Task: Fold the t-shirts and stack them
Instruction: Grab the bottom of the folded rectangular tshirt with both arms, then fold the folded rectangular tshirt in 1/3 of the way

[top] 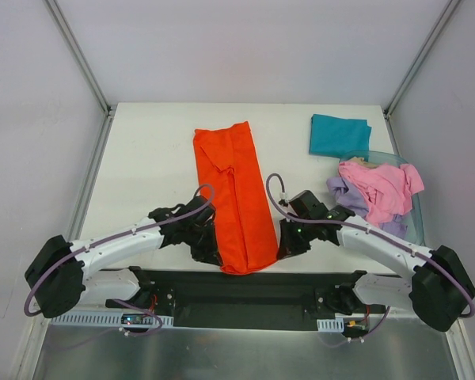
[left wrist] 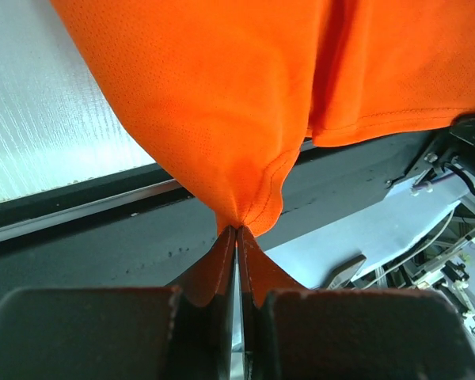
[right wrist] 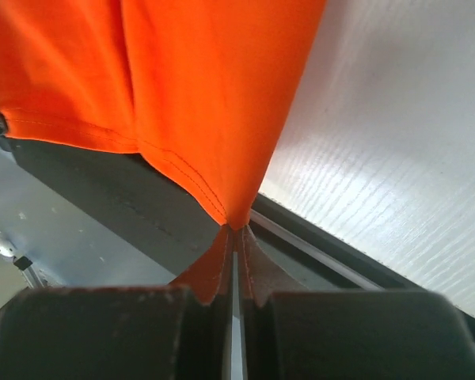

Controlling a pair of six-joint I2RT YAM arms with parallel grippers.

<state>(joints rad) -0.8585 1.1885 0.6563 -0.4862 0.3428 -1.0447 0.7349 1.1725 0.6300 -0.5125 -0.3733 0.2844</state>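
An orange-red t-shirt (top: 235,194) lies folded lengthwise into a long strip down the middle of the table. My left gripper (top: 211,255) is shut on its near left corner; the left wrist view shows the orange-red t-shirt (left wrist: 245,103) pinched at the tips of my left gripper (left wrist: 237,231). My right gripper (top: 286,250) is shut on the near right corner, where the orange-red t-shirt (right wrist: 206,95) hem meets my right gripper (right wrist: 235,231). A folded teal t-shirt (top: 338,134) lies at the back right. Pink (top: 380,190) and lavender (top: 346,192) t-shirts lie crumpled together.
A translucent blue tub (top: 414,215) at the right edge holds the pink and lavender heap. The near table edge (top: 245,279) runs right under both grippers, with the black base rail (top: 245,297) in front of it. Grey walls enclose the table.
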